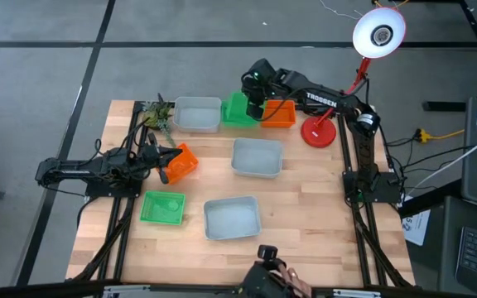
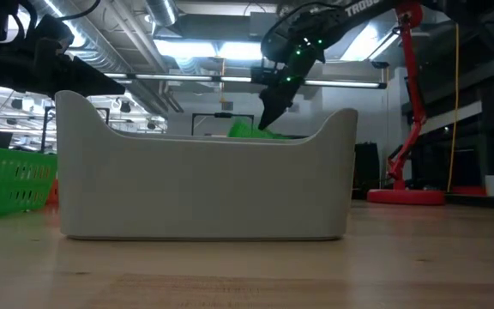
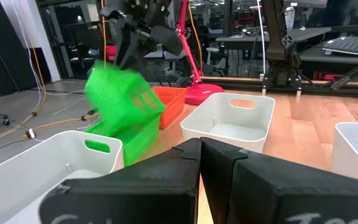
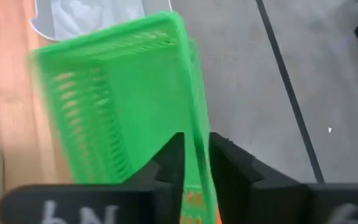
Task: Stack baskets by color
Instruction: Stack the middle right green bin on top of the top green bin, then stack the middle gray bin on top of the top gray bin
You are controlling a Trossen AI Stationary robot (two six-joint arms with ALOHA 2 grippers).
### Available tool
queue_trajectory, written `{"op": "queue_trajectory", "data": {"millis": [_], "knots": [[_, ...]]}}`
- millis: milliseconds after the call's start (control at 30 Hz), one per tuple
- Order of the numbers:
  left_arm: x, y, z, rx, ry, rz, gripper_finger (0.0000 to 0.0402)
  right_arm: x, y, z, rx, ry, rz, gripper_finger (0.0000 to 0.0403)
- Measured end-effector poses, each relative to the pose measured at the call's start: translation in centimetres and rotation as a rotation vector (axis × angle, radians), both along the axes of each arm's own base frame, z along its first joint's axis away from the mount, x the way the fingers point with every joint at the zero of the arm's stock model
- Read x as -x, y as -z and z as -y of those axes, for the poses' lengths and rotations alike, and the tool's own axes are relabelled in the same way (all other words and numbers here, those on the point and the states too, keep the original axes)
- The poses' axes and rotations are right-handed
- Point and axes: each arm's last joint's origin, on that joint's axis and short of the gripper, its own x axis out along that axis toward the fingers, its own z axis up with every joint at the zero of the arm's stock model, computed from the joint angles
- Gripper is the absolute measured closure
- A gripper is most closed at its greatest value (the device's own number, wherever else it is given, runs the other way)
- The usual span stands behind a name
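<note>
At the table's far edge a green basket (image 1: 238, 109) sits tilted (image 3: 120, 90) on another green basket (image 3: 126, 137), its lower end inside it. My right gripper (image 4: 196, 162) hangs over it, open, with the tilted basket's side wall between its fingers. An orange basket (image 1: 280, 113) stands right beside the green pair, and a grey one (image 1: 197, 114) on their left. Two more grey baskets (image 1: 257, 156) (image 1: 232, 218), a green one (image 1: 162, 207) and an orange one (image 1: 180, 163) lie across the table. My left gripper (image 3: 201, 155) waits shut at the left edge. My right gripper has one finger inside and one outside the tilted green basket's side wall (image 4: 194, 134), coming from above and slanting down. A gap shows beside the wall, and I cannot tell whether either finger (image 4: 178, 155) touches it.
A red lamp base (image 1: 319, 132) with its stem stands at the far right, close to the orange basket. The near grey basket (image 2: 204, 176) fills the low view. Bare wood lies along the table's right and near sides.
</note>
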Motion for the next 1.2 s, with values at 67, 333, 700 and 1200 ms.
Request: {"op": "queue_trajectory", "data": {"millis": [67, 333, 700, 1200], "knots": [[0.0, 0.0, 0.0, 0.0, 0.0, 0.0, 0.0401, -0.1, 0.3, 0.1, -0.001, 0.0, -0.001, 0.0303], [0.0, 0.0, 0.0, 0.0, 0.0, 0.0, 0.0401, -0.5, 0.4, 0.4, 0.019, 0.0, 0.028, 0.0269], [0.0, 0.0, 0.0, 0.0, 0.001, 0.0, 0.0401, -0.9, 0.0, -0.8, -0.084, 0.002, 0.091, 0.0267], [0.3, -2.7, 0.5, 0.098, 0.16, 0.042, 0.0401, 5.1, -5.9, -13.4, -0.428, -0.025, -0.286, 0.0294]]}}
